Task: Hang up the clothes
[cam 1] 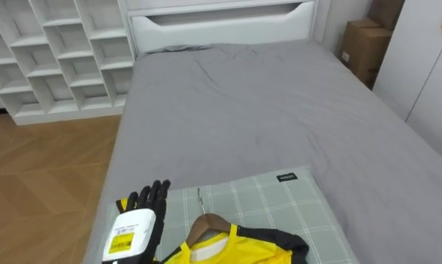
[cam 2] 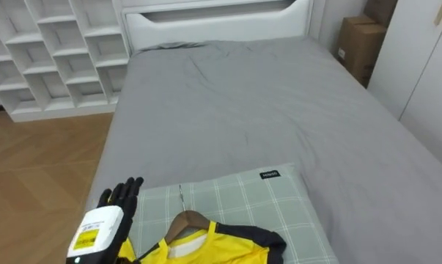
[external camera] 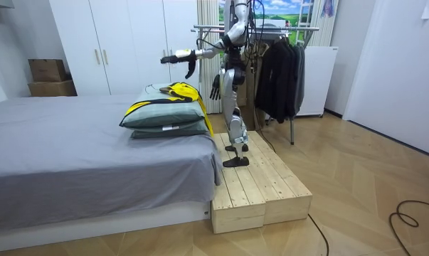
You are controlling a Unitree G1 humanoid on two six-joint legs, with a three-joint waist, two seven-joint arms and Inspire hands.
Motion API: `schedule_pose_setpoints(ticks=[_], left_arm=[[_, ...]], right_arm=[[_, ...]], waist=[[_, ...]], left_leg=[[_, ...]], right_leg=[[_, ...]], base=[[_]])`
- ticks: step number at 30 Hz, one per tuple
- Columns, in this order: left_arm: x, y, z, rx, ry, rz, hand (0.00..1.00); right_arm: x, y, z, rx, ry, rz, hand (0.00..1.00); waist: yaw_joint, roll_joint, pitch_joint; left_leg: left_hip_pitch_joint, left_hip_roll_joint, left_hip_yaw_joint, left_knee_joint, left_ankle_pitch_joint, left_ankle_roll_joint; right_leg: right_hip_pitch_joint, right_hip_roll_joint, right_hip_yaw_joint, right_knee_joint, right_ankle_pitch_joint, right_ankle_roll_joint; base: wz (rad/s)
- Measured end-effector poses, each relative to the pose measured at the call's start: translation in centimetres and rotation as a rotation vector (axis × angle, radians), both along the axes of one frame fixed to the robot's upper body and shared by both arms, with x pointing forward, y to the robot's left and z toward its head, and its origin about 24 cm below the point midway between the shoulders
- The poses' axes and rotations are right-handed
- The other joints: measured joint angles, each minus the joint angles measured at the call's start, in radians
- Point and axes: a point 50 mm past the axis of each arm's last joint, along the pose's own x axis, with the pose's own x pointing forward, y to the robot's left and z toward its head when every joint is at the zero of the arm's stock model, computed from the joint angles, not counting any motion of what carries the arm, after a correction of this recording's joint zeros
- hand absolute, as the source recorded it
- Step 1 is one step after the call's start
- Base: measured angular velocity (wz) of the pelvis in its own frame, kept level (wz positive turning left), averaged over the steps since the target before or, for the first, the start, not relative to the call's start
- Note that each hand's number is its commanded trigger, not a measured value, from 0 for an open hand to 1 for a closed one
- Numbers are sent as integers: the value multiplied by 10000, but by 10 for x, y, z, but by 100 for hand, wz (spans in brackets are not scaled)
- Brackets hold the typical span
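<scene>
The job had scarcely begun, by the look of it: the yellow garment (cam 1: 239, 248) lay on the checked pillow (cam 1: 286, 205) at the near end of the bed (cam 1: 264, 110), already threaded on a wooden hanger (cam 1: 206, 223) whose hook pointed up the bed, and neither hand held it. Taking hold of the hanger, lifting it and carrying it to the clothes rack (external camera: 271, 29) behind the robot, where dark clothes (external camera: 282, 71) hung, all seemed left to do. The robot stood on the wooden platform (external camera: 264, 185) at the bed's end, facing the pillows. Its left hand (cam 1: 141, 220) was stretched out level over the pillow's left edge, just beside the hanger, back of the hand up, fingers straight and a little apart, gripping nothing. The right hand (external camera: 215, 87) hung at the robot's side, fingers loose and empty.
</scene>
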Motion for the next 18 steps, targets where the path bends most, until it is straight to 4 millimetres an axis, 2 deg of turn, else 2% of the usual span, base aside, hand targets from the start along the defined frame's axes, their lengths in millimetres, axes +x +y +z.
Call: schedule_pose_setpoints(ticks=[3,9,12,15,18], left_arm=[[-7,5,-14,188,1102,128,0],[-8,7,-20,-334,1670,547,0],[-8,5,-25,-616,1923,775,0],[-19,8,-39,-900,2696,1270,0],[-24,14,-45,-1402,3011,2025,0]], right_arm=[[-1,1,0,11,3,-106,0],[1,2,0,-100,37,-90,0],[0,0,0,-292,108,-98,0],[-2,0,-1,-305,175,-126,0],[-4,0,-1,-286,215,-166,0]], waist=[[-28,-35,3],[7,13,-9],[19,112,-66],[48,174,-107],[46,132,-81]], left_leg=[[-12,23,-12,68,-2,-4],[-110,58,-48,154,-25,-20],[-114,69,-30,113,-24,-17],[29,86,58,-42,-14,-12],[51,100,74,-38,-9,-17]], right_leg=[[-6,22,-22,2,12,-20],[-40,54,-29,133,23,-35],[-82,73,29,155,57,-47],[-73,84,164,157,81,-64],[-66,94,178,148,87,-72]], base=[[1],[1],[-3],[-12],[-2]])
